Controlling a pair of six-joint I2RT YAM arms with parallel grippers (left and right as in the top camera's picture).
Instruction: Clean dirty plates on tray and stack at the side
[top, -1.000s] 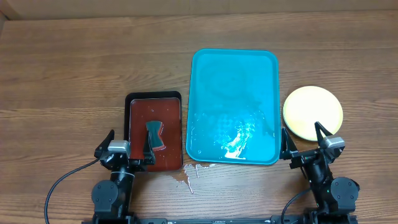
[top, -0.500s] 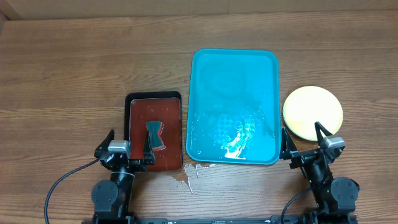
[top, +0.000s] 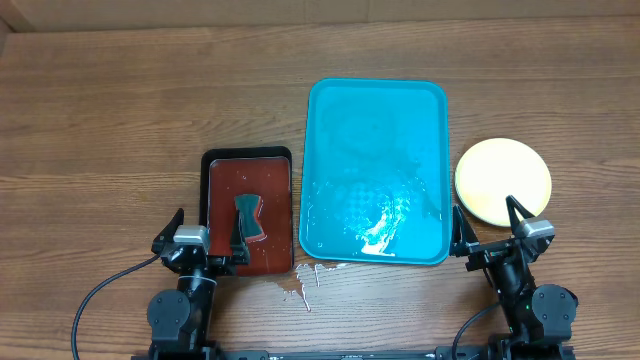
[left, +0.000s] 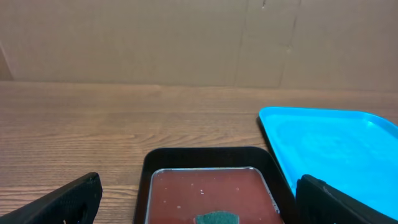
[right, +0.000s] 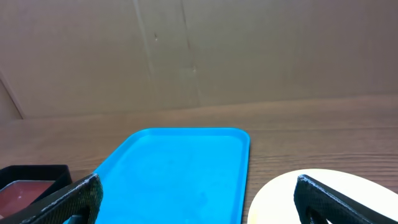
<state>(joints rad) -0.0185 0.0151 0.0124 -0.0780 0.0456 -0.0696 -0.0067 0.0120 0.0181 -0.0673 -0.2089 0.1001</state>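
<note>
A: From above first. Any plates (top: 503, 180) on the blue tray (top: 375, 110)?

B: None. In the middle of the frame, just the blue tray, bare and wet-looking. Off to its right, the plates, down on the bench (top: 100, 100), just beside the tray's right rim. Only a pale yellow top to see. Cannot tell how many underneath.

A: And the grabbers?

B: At the lower left, the left pincer (top: 203, 240), spread wide, holding nothing, over the near end of the small black tray (top: 212, 190) with the green sponge (top: 247, 218) inside. At the lower right, the right pincer (top: 487, 232), spread wide too, holding nothing, just below the plates. One tip seems to lie over their near edge.

A: Which step, then?

B: Likely the very last. Cleaning and stacking look done. Next move: maybe nothing more than keeping both arms back. Perhaps a check of the pile, and a wipe of the little puddle (top: 303, 280) by the tray's lower left corner.

A: Now the left wrist view?

B: Small black tray (left: 205, 155) at the bottom middle, between two dark tips far apart, nothing gripped. Sponge (left: 214, 218) peeping in at the bottom edge. Blue tray (left: 336, 143) on the right. No plates in sight.

A: And the right wrist view?

B: Blue tray (right: 180, 168) at the bottom middle, bare. Plates (right: 273, 199) at the lower right, right by the right tip. Tips far apart here too, nothing between them.
</note>
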